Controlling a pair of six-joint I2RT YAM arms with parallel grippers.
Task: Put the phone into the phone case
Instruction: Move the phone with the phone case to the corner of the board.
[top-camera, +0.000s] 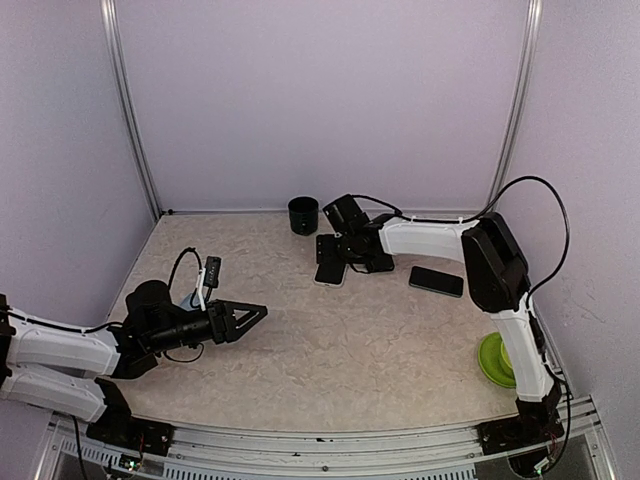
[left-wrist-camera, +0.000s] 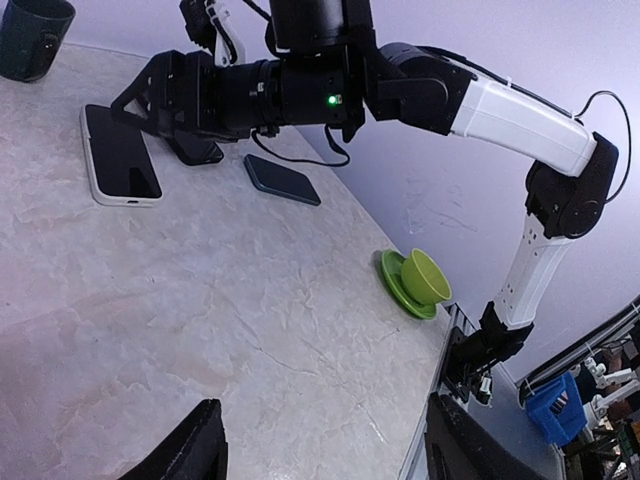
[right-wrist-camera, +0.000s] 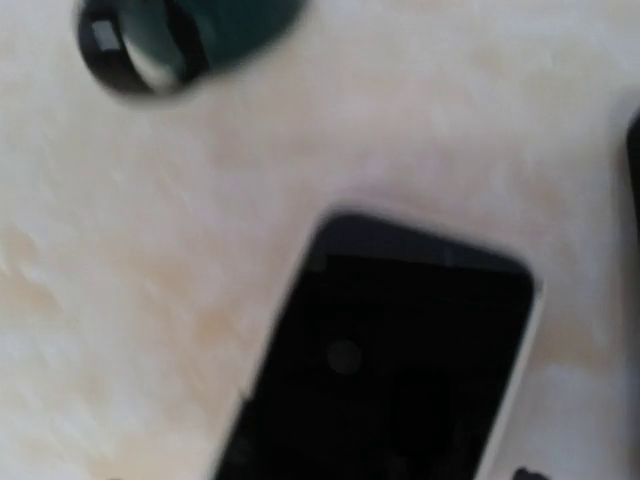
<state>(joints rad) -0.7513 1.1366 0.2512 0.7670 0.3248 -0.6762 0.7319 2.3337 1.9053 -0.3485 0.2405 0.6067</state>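
A: Three flat slabs here. Which is the phone?
B: Phone (top-camera: 329, 272) is the white-rimmed one, screen up, flat on the table (top-camera: 300, 350), far middle. Case (top-camera: 436, 281) is dark, flat, off to its right, not touching.
A: Right gripper?
B: Right gripper (top-camera: 333, 256) sits over the phone's far end, fingers spread, nothing gripped. Not touching. Wrist view is blurred.
A: Left?
B: Left gripper (top-camera: 254, 322) is raised at near left, well apart, fingers wide, empty. Dark mug (top-camera: 303, 215) behind the phone, green cup (top-camera: 495, 358) near right.
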